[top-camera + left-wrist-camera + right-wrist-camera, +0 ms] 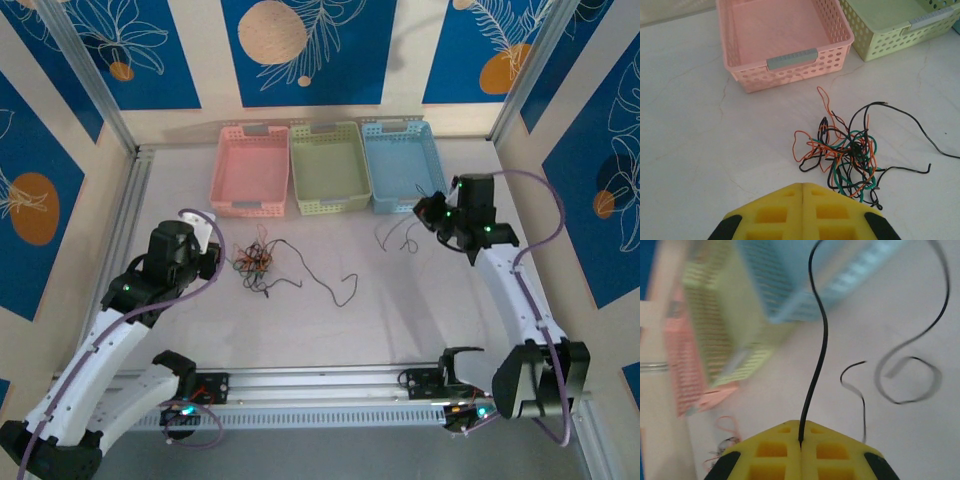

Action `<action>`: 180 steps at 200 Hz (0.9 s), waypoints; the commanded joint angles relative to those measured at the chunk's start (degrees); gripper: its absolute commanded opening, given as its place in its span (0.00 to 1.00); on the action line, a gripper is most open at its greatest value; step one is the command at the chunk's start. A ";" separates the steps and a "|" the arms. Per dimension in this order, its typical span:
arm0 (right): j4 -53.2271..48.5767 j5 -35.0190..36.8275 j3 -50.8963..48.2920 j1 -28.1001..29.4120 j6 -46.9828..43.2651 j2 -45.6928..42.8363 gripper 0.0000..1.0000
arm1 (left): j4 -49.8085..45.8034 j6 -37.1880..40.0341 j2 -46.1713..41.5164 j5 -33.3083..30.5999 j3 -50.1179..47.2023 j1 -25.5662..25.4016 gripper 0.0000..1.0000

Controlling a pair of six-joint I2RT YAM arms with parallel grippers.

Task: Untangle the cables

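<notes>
By the blue basket [790, 290], right gripper [801, 426] apparently pinches a black cable [823, 340].

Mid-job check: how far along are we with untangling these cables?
Early days. Done: one black cable lies apart from the tangle, over by the blue basket. In hand: the right gripper is shut on that cable. Left: the tangle of black, orange and green cables sits knotted in front of the pink basket, with the left gripper shut and empty beside it.
</notes>
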 commanded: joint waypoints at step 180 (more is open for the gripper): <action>-15.80 -10.45 61.30 5.29 0.03 24.58 0.00 | 0.47 -0.50 0.16 2.57 -0.25 0.59 0.00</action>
